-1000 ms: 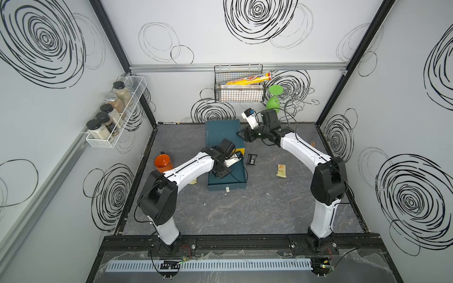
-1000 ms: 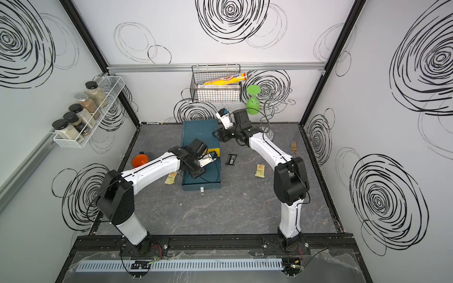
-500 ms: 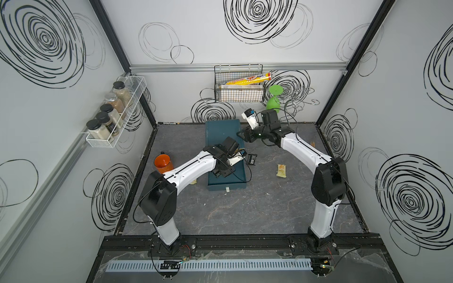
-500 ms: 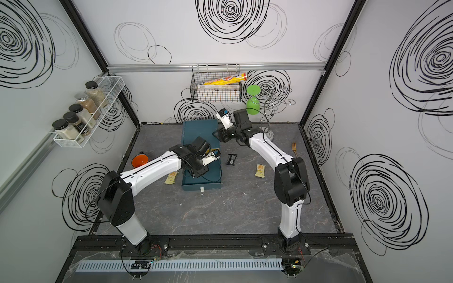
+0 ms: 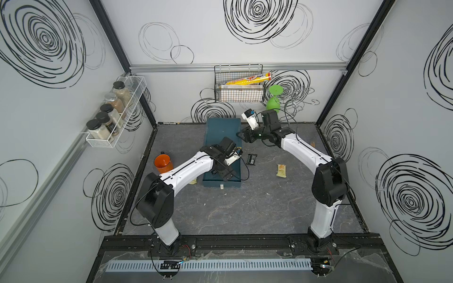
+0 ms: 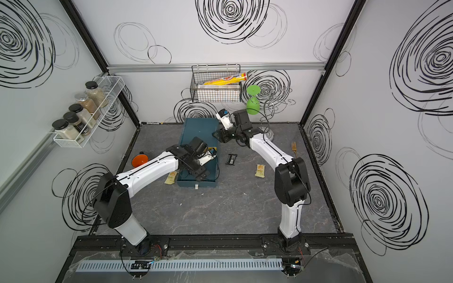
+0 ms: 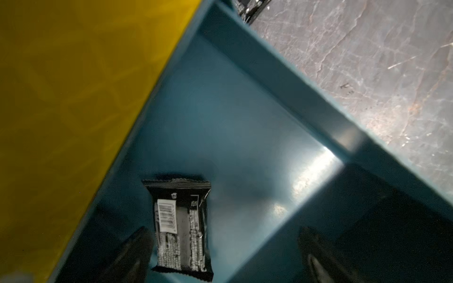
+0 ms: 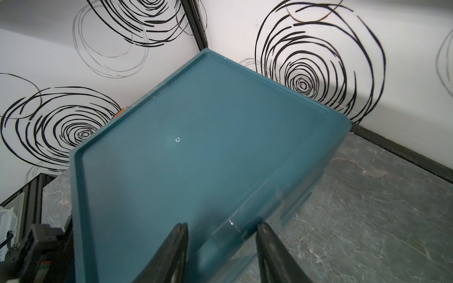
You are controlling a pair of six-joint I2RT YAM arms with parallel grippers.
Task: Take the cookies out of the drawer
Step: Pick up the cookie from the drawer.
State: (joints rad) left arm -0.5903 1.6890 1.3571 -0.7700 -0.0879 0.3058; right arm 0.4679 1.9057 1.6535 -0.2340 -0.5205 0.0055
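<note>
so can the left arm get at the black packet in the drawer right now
Probably yes. The left gripper hangs open over the drawer, and the black packet lies flat and uncovered beside one finger. A small sideways shift should straddle it.

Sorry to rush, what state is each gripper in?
Left gripper: open over black rectangular foil packet.
Right gripper: astride top edge of teal plastic cabinet; grip unclear.

tabletop [image 5: 257, 208] | drawer box [image 5: 222, 127] | orange cup [image 5: 162, 163] | black packet [image 5: 251, 159] | yellow packet [image 5: 282, 170]
</note>
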